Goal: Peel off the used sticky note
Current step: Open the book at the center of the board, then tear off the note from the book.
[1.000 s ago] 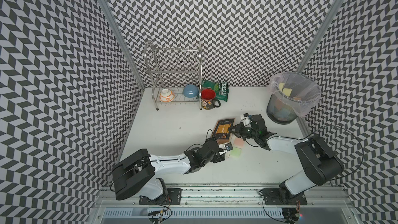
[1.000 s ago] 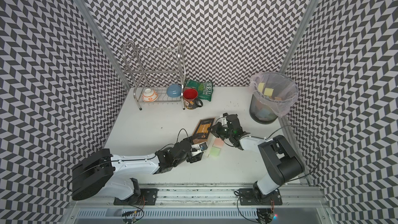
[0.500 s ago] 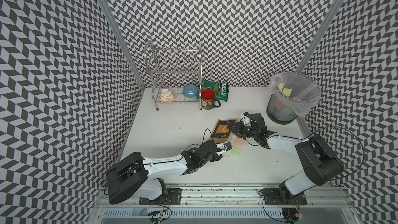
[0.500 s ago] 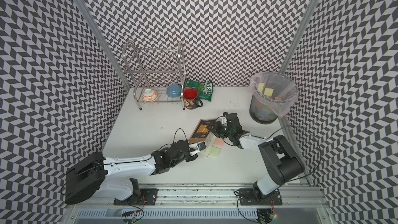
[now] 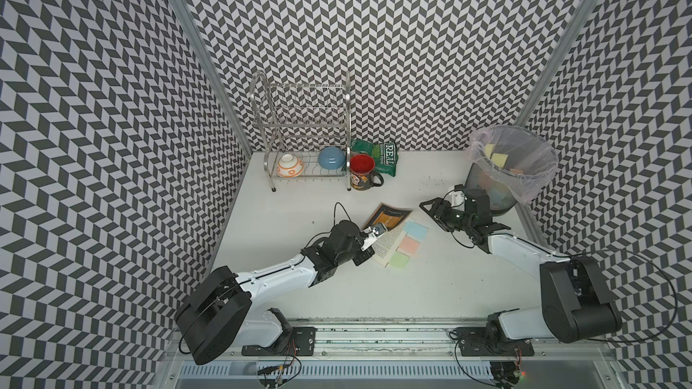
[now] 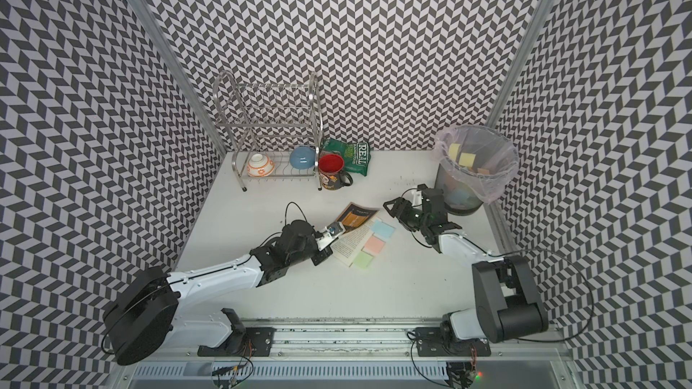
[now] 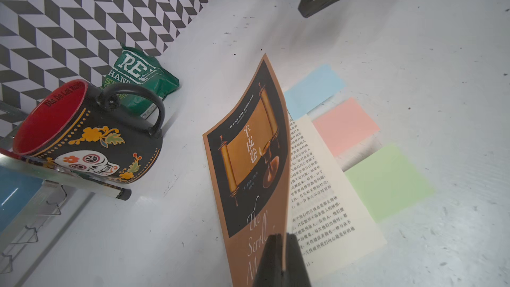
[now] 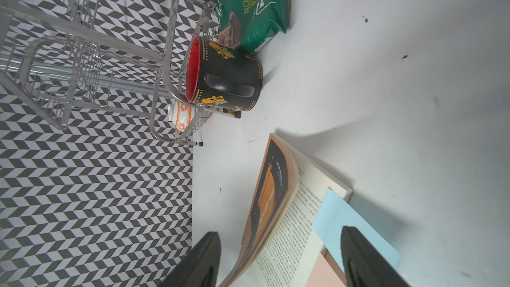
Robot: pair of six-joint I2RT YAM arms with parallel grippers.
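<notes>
We see the left pincer (image 7: 281,260) clamped on the lifted cover (image 7: 248,161) of the book (image 5: 387,235) mid-counter (image 5: 430,293). Beside the open page lie blue (image 5: 415,229), pink (image 5: 409,245) and green (image 5: 398,260) sticky notes. Farther right, our right pincer (image 8: 278,260) hovers with jaws apart.

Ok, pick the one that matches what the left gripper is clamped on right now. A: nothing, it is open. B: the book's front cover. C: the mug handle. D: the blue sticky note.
B: in the left wrist view the left gripper is shut on the edge of the book's front cover, lifting it off the printed page, with the blue sticky note untouched.
</notes>
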